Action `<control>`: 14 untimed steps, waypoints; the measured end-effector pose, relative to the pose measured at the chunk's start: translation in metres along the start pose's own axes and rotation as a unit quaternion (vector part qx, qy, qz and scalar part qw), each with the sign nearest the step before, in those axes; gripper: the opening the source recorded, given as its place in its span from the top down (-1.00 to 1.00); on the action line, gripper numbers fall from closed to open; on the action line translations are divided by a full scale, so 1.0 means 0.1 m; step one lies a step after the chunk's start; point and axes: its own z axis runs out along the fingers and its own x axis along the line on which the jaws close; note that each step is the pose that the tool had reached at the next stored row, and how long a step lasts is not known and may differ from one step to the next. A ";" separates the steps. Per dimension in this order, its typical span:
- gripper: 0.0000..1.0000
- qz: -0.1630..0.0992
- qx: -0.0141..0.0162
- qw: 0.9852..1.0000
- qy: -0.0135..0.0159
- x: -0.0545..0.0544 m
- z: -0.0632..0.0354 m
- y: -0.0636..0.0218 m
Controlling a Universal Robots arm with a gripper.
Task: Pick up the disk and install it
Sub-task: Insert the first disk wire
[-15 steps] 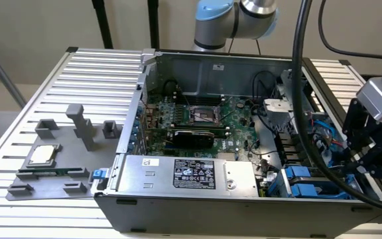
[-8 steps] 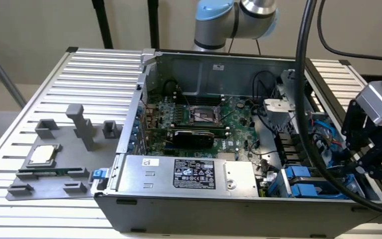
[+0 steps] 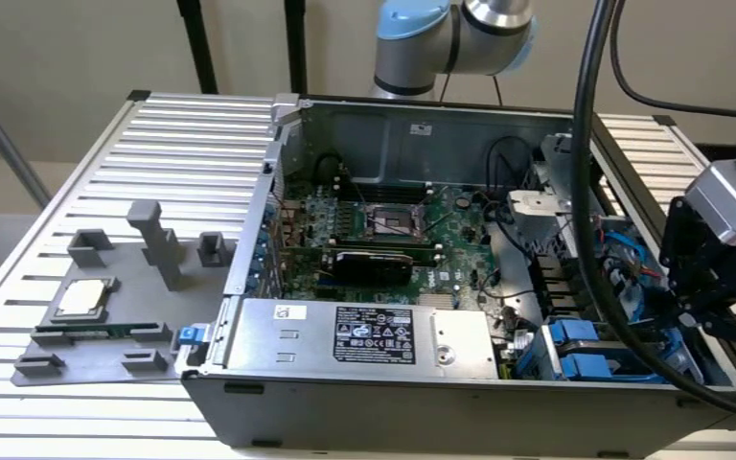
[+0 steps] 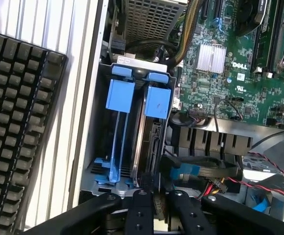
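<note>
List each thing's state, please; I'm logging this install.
Grey metal computer case: side open.
Silver-grey disk in blue plastic frame: standing on edge inside the case.
Small square silver chip: lying on the grey tray, outside the case.
Black gripper: close to the disk's end.

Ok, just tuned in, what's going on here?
The arm's gripper is at the drive bay in a corner of the open PC case. The disk, in its blue frame, stands on edge in the bay beside a second blue frame. The gripper is close to the disk's end. Whether it is holding the disk can't be told.
</note>
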 end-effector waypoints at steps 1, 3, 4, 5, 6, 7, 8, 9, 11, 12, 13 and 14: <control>1.00 0.000 0.000 1.000 0.000 0.00 0.000 0.001; 1.00 0.000 0.000 1.000 0.000 0.00 -0.009 0.012; 1.00 0.000 0.000 1.000 0.000 -0.01 -0.016 0.025; 1.00 0.000 0.000 1.000 0.000 -0.01 -0.022 0.044; 1.00 0.000 0.000 1.000 0.000 -0.01 -0.026 0.069; 1.00 0.000 0.000 1.000 0.000 -0.02 -0.027 0.096; 1.00 0.000 0.000 1.000 0.000 -0.02 -0.026 0.127; 1.00 0.000 0.000 1.000 0.000 -0.02 -0.025 0.152; 1.00 0.000 -0.001 1.000 0.000 -0.03 -0.023 0.193; 1.00 0.001 -0.002 1.000 0.000 -0.03 -0.022 0.207; 1.00 0.002 -0.002 1.000 -0.001 -0.03 -0.020 0.213; 1.00 0.005 -0.002 1.000 -0.001 -0.03 -0.019 0.218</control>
